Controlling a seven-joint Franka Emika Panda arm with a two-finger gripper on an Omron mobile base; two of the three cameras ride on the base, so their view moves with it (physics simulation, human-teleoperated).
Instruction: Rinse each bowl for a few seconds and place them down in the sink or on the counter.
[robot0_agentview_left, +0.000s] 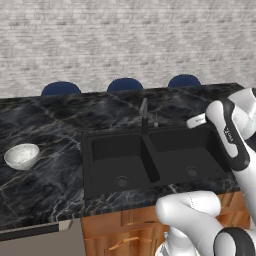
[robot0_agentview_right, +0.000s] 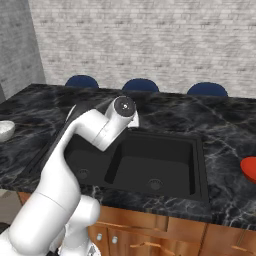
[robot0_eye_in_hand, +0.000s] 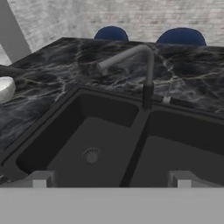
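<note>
On the black marble counter (robot0_agentview_left: 45, 190), well to the left of the sink (robot0_agentview_left: 150, 160), sat a small white bowl (robot0_agentview_left: 22, 156) with a grey-speckled inside, upright on the stone. The right base view caught its edge at the far left of the frame (robot0_agentview_right: 5, 130), and the hand view showed it likewise at the left margin (robot0_eye_in_hand: 5, 89), apart from the basin rim.

The gripper (robot0_eye_in_hand: 111, 179) hung above the near edge of the double-basin sink, looking across both basins toward the slim dark faucet (robot0_eye_in_hand: 146, 78), whose spout curved out over the left basin. Its two fingertips (robot0_eye_in_hand: 39, 178) stood wide apart at the bottom of the hand view with nothing between them; the claw was open and empty.

The bowl looked rigid and light, probably ceramic or something like it, so it would not give under the fingers and might chip if knocked against the stone or the basin wall. Its glazed surface would likely be slippery, more so once wet. The rim seemed the sensible place to take hold: one finger inside the wall and one outside, pinching a short stretch of the edge, since the whole body appeared too broad and rounded to span securely.

No water ran from the faucet, and no rinsing appeared to have begun.
</note>
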